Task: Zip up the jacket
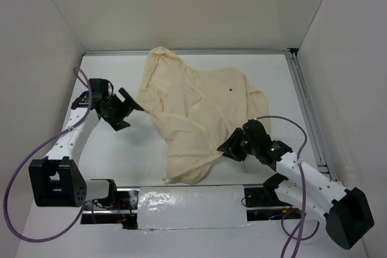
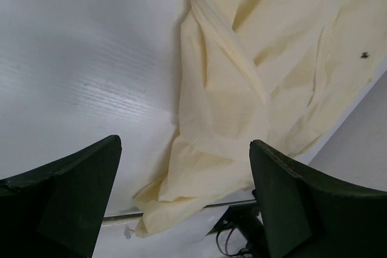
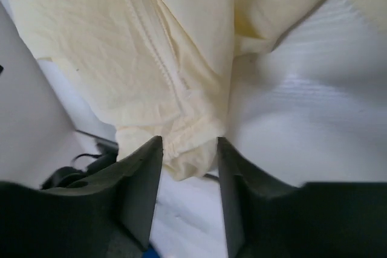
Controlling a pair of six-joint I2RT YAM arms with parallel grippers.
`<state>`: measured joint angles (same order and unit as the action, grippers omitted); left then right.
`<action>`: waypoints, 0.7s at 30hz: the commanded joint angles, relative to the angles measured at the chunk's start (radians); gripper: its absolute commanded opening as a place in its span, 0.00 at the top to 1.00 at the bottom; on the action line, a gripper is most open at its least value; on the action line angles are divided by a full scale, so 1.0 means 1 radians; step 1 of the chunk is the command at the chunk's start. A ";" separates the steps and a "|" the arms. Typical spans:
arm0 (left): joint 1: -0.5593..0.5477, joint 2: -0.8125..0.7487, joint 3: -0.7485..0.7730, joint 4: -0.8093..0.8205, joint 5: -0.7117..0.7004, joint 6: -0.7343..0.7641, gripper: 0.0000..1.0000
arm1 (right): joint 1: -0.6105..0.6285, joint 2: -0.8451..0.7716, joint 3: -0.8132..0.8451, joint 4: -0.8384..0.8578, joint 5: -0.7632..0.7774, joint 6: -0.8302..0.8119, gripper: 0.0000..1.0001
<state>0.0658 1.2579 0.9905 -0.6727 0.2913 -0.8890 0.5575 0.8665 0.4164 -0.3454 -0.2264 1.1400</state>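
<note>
The cream jacket lies crumpled on the white table, its lower hem near the front edge. Its zipper line runs down the fabric in the right wrist view. My left gripper is open wide at the jacket's left edge and holds nothing. In the left wrist view a fold of the jacket lies ahead between the fingers. My right gripper is at the jacket's lower right edge. In the right wrist view its jaws stand apart, with the jacket's hem at the fingertips.
White walls enclose the table on three sides. A metal rail runs along the right side. A shiny taped strip covers the front edge between the arm bases. Purple cables loop beside each arm.
</note>
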 commanded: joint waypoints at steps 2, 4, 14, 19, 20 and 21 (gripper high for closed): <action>-0.155 0.095 0.072 0.010 -0.064 0.015 0.01 | 0.002 -0.109 0.090 -0.156 0.180 -0.055 0.39; -0.226 0.148 0.094 -0.002 -0.090 0.021 0.01 | 0.024 -0.092 0.165 -0.191 0.223 -0.168 0.14; -0.419 0.333 0.080 0.116 -0.041 0.076 0.01 | 0.159 0.140 0.343 -0.179 0.406 -0.347 0.08; -0.416 0.524 0.190 0.125 -0.083 0.100 0.26 | 0.186 0.291 0.430 -0.170 0.447 -0.430 0.12; -0.411 0.555 0.242 0.127 -0.078 0.117 0.42 | 0.200 0.340 0.467 -0.178 0.472 -0.445 0.13; -0.402 0.610 0.267 0.125 -0.081 0.125 0.56 | 0.220 0.360 0.484 -0.193 0.499 -0.474 0.14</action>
<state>-0.3496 1.8030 1.1652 -0.5877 0.2230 -0.8082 0.7357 1.1763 0.8082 -0.5400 0.1787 0.7589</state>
